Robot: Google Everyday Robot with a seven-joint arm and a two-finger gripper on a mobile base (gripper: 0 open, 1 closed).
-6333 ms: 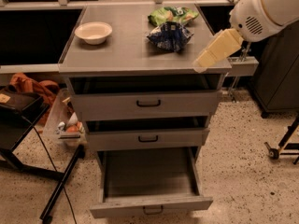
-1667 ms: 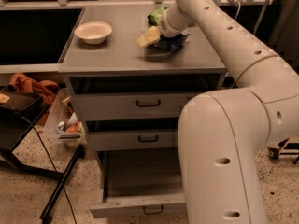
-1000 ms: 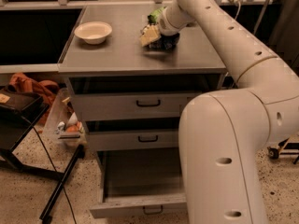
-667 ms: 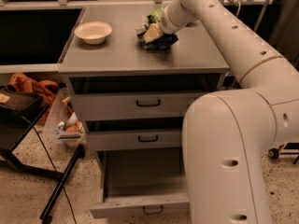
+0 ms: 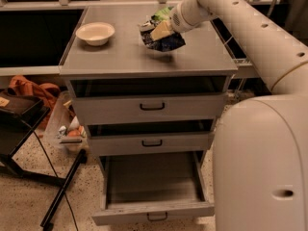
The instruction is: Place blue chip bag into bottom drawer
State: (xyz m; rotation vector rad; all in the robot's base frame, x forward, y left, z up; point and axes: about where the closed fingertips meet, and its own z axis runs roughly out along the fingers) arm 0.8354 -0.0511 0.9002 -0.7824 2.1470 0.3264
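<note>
Three grey drawers down the front of the cabinet (image 5: 125,59). Upper two nearly shut, with a dark gap above each. Bottom drawer (image 5: 153,179) pulled well out toward the camera, its grey floor and side walls in plain sight.

On the cabinet top, left side: a white bowl (image 5: 96,36), upright, pale inside showing. Down on the floor to the left: a clear plastic bin (image 5: 61,124) with a few small items inside, too small to name.

Toward the back right of the top: the gripper (image 5: 161,32), pale fingers clamped on the blue chip bag (image 5: 169,43). Bag crumpled, tilted, a shadow under it on the top; whether lifted clear or still touching, cannot tell. Just behind it, a green bag (image 5: 163,12). Well apart from the bottom drawer below.

Against 0.7 s ago: gripper and blue chip bag in much the same spot. Big white arm (image 5: 260,167) in the foreground shifted right, uncovering more of the drawer fronts. Against 6.3 s ago: gripper no longer off the right edge of the top, now on the bag.
</note>
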